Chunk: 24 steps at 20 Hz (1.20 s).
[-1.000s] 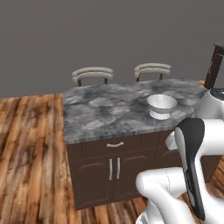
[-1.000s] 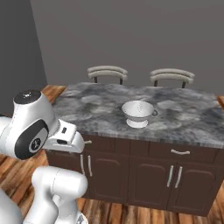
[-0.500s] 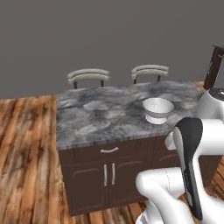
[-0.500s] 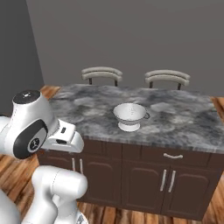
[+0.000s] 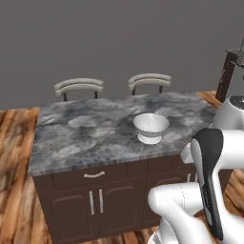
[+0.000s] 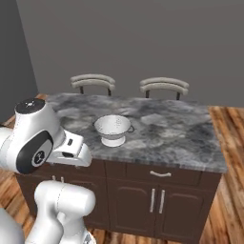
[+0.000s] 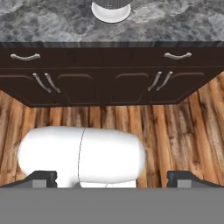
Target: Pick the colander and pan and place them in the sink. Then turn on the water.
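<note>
Left base view places the colander (image 5: 151, 127) upright on the grey marbled worktop (image 5: 86, 138) of a dark-wood kitchen island, right of centre and nearer the front edge than the back, with bare stone on every side of it. It is a white rounded bowl on a ring foot, perforated in fine rows, with a small side handle visible in the right base view (image 6: 113, 129). Two pale-backed stools (image 5: 79, 87) stand behind the island's far edge. In the hand view the gripper (image 7: 113, 180) hangs in front of the island, looking at the drawer pulls and cabinet doors (image 7: 103, 87), with the colander's foot (image 7: 111, 10) at the very top of the picture; the two dark finger tips sit far apart, so the jaws stand wide and hold nothing. Risks, in my judgement: the hand is above worktop height but still in front of the island, so a low reach could strike the front edge of the stone or the drawers. The bowl's curved, thin wall offers a poor bite; a pinch on the rim could tilt it or push it along the smooth stone. Neither pan nor sink is in sight, so the drop point cannot be assessed.
</note>
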### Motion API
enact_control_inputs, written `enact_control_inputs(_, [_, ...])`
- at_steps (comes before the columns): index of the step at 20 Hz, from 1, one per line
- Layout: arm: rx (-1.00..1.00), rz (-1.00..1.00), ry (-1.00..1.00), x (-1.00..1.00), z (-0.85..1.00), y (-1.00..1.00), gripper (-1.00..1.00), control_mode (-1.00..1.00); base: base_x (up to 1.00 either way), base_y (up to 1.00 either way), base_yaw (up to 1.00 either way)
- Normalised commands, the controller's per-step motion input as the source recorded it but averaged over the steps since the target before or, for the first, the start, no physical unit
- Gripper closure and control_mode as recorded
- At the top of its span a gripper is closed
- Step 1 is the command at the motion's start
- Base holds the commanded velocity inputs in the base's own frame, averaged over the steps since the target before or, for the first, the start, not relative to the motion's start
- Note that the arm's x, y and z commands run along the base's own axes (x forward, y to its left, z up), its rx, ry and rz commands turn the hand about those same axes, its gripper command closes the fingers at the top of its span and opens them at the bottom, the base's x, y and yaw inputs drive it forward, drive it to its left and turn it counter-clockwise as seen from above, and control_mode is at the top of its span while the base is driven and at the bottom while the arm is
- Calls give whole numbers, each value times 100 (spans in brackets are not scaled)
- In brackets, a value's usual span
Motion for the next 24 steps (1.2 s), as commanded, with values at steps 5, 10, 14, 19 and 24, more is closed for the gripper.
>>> enact_control_inputs(5, [0, 0, 0, 0, 0, 0, -100, 100, 54, -45, 0])
enact_control_inputs(10, [0, 0, 0, 0, 0, 0, -100, 100, 56, -25, 0])
enact_control_inputs(14, [0, 0, 0, 0, 0, 0, -100, 100, 56, -10, 0])
enact_control_inputs(19, [0, 0, 0, 0, 0, 0, -100, 100, 51, 0, 0])
enact_control_inputs(24, [0, 0, 0, 16, 0, 0, -100, -100, 25, 0, 0])
